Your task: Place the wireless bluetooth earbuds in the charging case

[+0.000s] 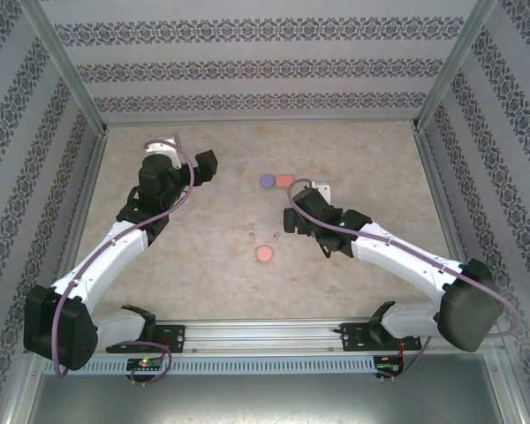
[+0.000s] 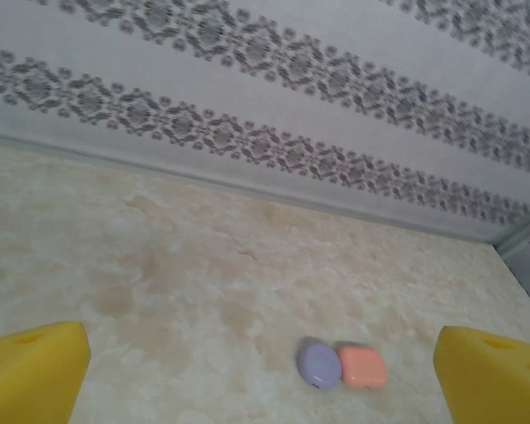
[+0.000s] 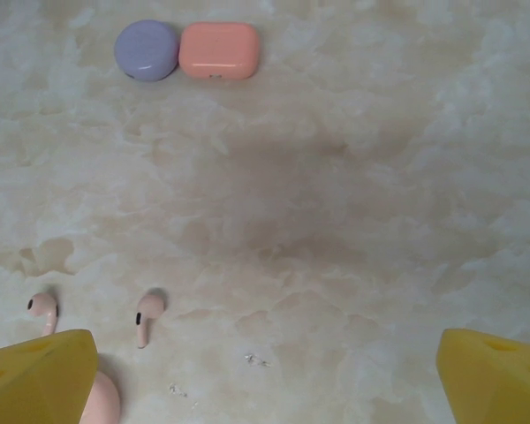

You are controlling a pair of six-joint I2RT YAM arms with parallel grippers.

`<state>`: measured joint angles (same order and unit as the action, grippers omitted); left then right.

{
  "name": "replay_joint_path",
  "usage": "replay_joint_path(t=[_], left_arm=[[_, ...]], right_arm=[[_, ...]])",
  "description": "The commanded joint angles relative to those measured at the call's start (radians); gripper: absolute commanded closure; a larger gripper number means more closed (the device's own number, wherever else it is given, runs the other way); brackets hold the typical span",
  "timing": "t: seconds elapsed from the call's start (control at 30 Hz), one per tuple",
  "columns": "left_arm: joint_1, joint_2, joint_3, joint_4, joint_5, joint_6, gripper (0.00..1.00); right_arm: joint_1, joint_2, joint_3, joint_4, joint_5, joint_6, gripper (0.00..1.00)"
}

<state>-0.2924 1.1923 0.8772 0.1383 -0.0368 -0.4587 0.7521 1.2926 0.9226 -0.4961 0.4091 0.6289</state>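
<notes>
Two pale salmon earbuds [image 3: 147,314] [image 3: 42,309] lie loose on the table, stems pointing toward me; they are the tiny specks [image 1: 273,236] [image 1: 253,237] in the top view. Just near of them sits a round salmon case [image 1: 264,254], its edge [image 3: 103,402] peeking past my right finger. A purple case [image 3: 147,50] and a coral case [image 3: 219,50], both closed, touch side by side farther back. My right gripper [image 3: 265,380] hangs open to the right of the buds. My left gripper [image 2: 263,380] is open, facing the purple case [image 2: 320,365] and coral case [image 2: 363,367]. Coral-red and purple buds are out of view.
Patterned walls and metal posts [image 1: 71,79] enclose the marbled table [image 1: 371,168]. Small white crumbs [image 3: 256,359] lie near the right gripper. Bare tabletop stretches between the two arms and along the back wall.
</notes>
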Motion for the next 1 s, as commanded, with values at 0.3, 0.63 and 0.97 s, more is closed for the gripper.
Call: replay_joint_path(t=[0.3,0.63,0.97], left_arm=[[0.009,-0.094,0.001,-0.065,-0.195,-0.077,0.00],[0.009,-0.146,-0.012,-0.077,-0.199,-0.086,0.00],[-0.010,-0.111,0.033,-0.286,-0.217,-0.250,0.00]], right_arm=[[0.073,0.056,0.142,-0.041,0.270,-0.067,0.02],[0.079,0.088,0.197,-0.030,0.170,-0.115,0.02],[0.081,0.146,0.261,-0.104,-0.039,-0.009,0.02]])
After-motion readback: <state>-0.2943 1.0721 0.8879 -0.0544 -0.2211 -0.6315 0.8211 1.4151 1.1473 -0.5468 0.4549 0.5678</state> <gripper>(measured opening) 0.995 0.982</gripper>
